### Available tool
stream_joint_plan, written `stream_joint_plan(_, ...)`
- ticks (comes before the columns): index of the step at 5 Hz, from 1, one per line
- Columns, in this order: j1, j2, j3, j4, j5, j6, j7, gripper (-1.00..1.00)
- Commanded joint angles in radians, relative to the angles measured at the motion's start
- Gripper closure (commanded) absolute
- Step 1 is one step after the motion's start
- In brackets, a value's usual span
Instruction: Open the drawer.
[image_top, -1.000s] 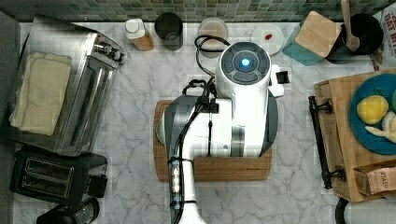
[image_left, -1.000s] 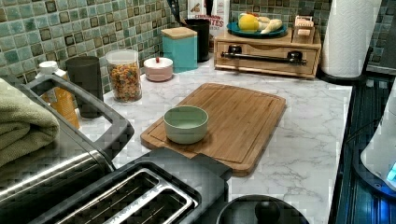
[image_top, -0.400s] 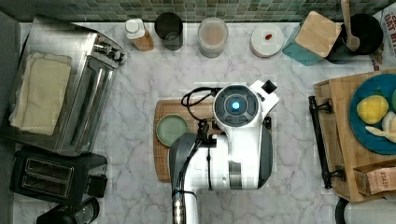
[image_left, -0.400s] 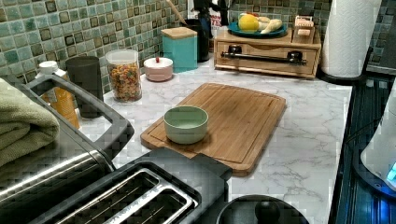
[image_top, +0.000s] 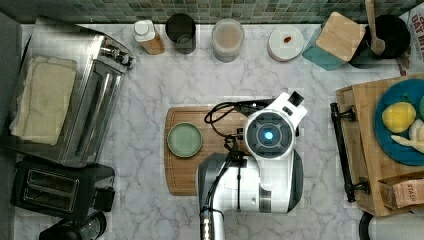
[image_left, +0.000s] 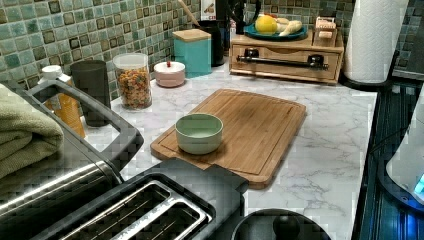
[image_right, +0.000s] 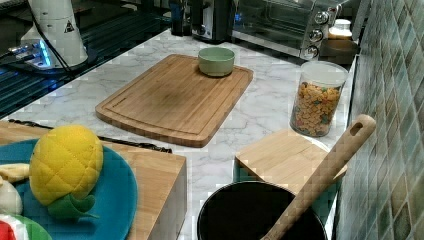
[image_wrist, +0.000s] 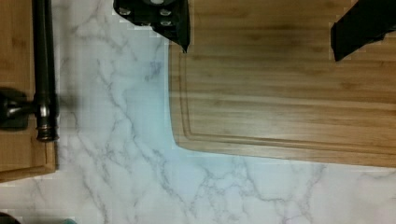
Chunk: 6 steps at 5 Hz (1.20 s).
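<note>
The drawer (image_top: 359, 125) is a light-bamboo box at the top view's right edge, its front flush and closed in the left view (image_left: 287, 70). A long black bar handle (image_top: 342, 150) runs along its front, also seen from the side (image_left: 280, 60) and from the wrist (image_wrist: 44, 70). My arm's wrist (image_top: 270, 135) hovers over the right end of the cutting board, left of the handle in the top view. The gripper (image_wrist: 260, 51) is open, its black fingers (image_wrist: 173, 23) wide apart above the board, with nothing between them and clear of the handle.
A bamboo cutting board (image_top: 185, 180) holds a green bowl (image_top: 184, 139). A blue plate of toy fruit (image_top: 400, 122) rests on top of the drawer box. Jars (image_top: 227, 39), a teal canister (image_top: 335, 40) and a black pot (image_top: 387, 32) line the back wall; a toaster oven (image_top: 75, 95) stands left.
The arm has swung away from the back jars toward the top view's bottom and then right, closer to the drawer handle. The green bowl is now uncovered.
</note>
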Motion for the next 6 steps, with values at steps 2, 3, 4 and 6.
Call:
stream_joint_plan(2, -0.103, 0.048, -0.205, -0.029, -0.066, 0.105, -0.324, -1.00)
stream_joint_plan(3, -0.133, 0.074, -0.221, -0.034, -0.045, 0.151, -0.382, -1.00)
stream_joint_plan(4, -0.153, 0.088, -0.229, -0.030, -0.036, 0.187, -0.402, -1.00)
stream_joint_plan(6, -0.198, 0.136, -0.223, -0.001, -0.009, 0.240, -0.515, -1.00)
